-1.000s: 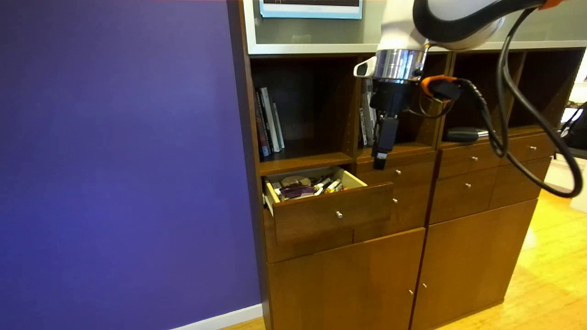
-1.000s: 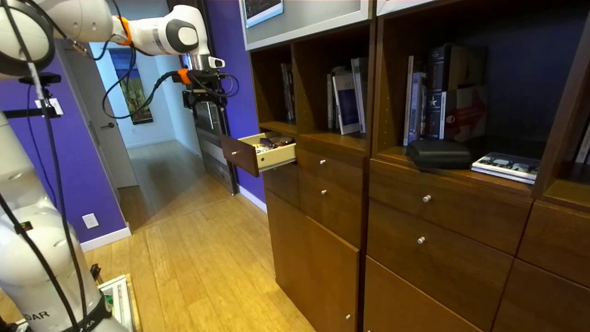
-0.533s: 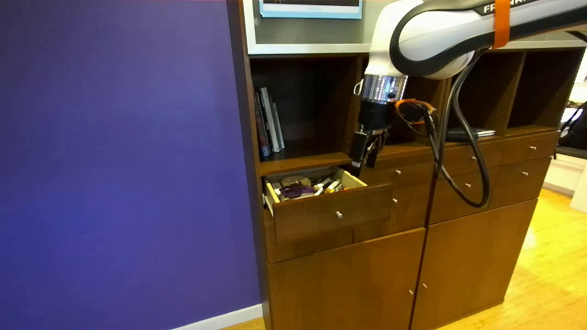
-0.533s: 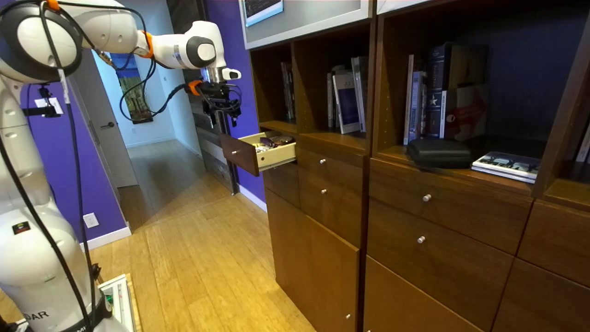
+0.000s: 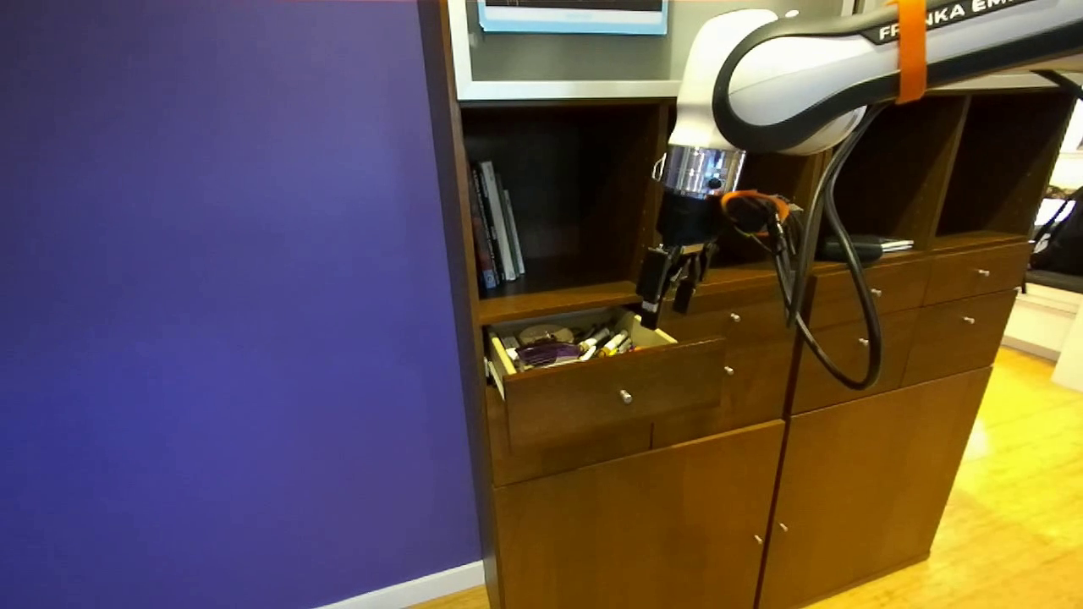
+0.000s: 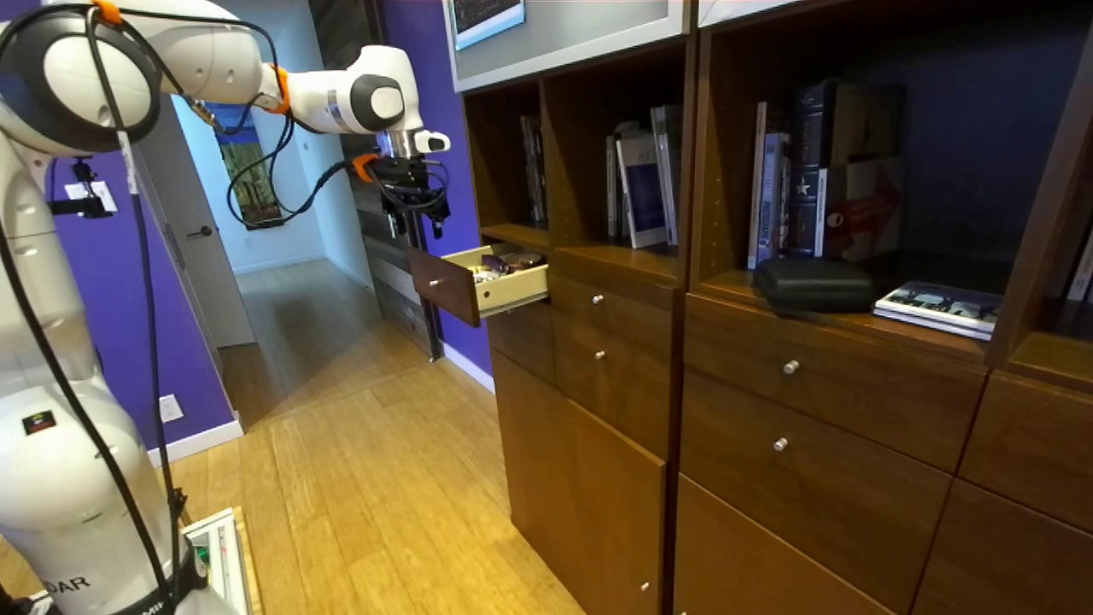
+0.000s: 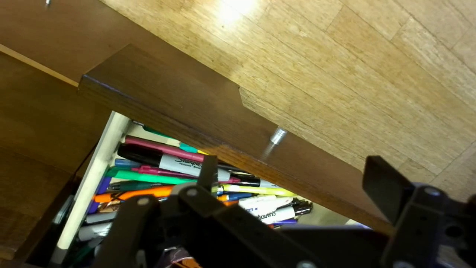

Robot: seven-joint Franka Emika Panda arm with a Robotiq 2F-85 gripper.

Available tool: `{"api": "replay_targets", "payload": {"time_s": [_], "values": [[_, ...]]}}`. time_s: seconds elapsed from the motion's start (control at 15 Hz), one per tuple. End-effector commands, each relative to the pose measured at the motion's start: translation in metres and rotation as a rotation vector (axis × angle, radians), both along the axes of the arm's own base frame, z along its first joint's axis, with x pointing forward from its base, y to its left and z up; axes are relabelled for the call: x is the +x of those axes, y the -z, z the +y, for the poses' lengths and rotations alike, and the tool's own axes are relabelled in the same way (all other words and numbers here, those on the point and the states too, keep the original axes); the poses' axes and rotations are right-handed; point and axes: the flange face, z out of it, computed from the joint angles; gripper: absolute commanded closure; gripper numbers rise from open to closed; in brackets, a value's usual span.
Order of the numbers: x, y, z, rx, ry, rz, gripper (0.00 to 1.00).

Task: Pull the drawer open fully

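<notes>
A purple wall (image 5: 237, 296) stands beside a brown wooden cabinet (image 5: 634, 524) on a pale plank floor (image 6: 367, 478). In both exterior views the drawer (image 5: 592, 393) projects from the cabinet's wall-side end, directly below an open shelf (image 5: 567, 299) with books (image 5: 499, 224); its flat front faces out into the room, the long axis horizontal, running along the cabinet face. In the wrist view this front slants from upper left to lower right, its small metallic knob (image 7: 278, 136) pointing away from the pens and markers (image 7: 160, 179) inside. The gripper (image 7: 292, 167) — released, its two fingers (image 7: 383, 182) spread well apart — hangs above the drawer, pointing down, apart from the knob.
</notes>
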Motion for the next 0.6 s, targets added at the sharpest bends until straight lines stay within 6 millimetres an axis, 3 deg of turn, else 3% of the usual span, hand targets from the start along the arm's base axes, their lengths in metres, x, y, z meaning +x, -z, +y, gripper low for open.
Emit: {"api": "replay_targets", "payload": {"time_s": [0.0,0.53], "values": [[0.013,0.006,0.007,0.025,0.118,0.003,0.0],[0.031,0.026,0.009,-0.029,0.479,-0.11,0.0]]}}
